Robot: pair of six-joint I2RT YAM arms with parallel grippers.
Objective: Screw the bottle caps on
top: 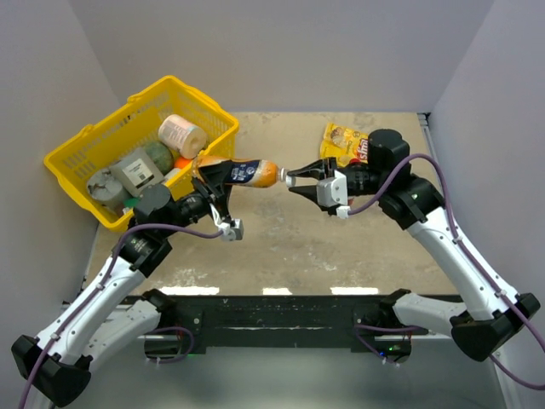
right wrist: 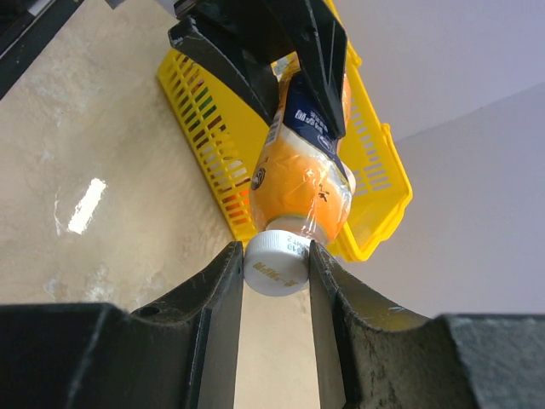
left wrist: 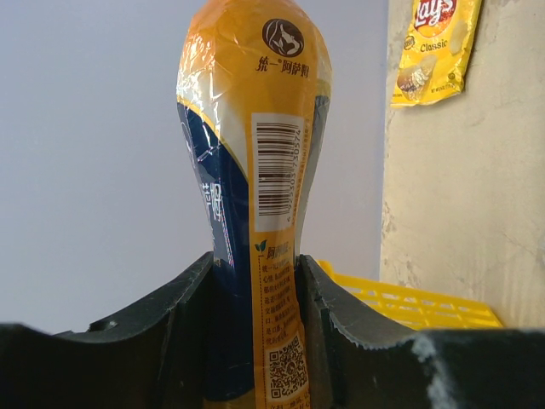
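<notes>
An orange drink bottle (top: 247, 174) with a blue and yellow label hangs sideways above the table, neck pointing right. My left gripper (top: 213, 177) is shut on its labelled body (left wrist: 255, 170), with the black fingers (left wrist: 192, 290) pressed against both sides. A white bottle cap (right wrist: 277, 264) sits on the bottle's mouth. My right gripper (right wrist: 275, 260) is shut on that cap, one finger on each side of its ribbed rim. In the top view the right gripper (top: 292, 180) meets the bottle's neck end. No other caps show.
A yellow basket (top: 77, 162) with several packaged items stands at the back left, just behind the bottle. A yellow snack bag (top: 341, 141) lies flat at the back right, near the right arm's wrist. Grey walls enclose the table on three sides.
</notes>
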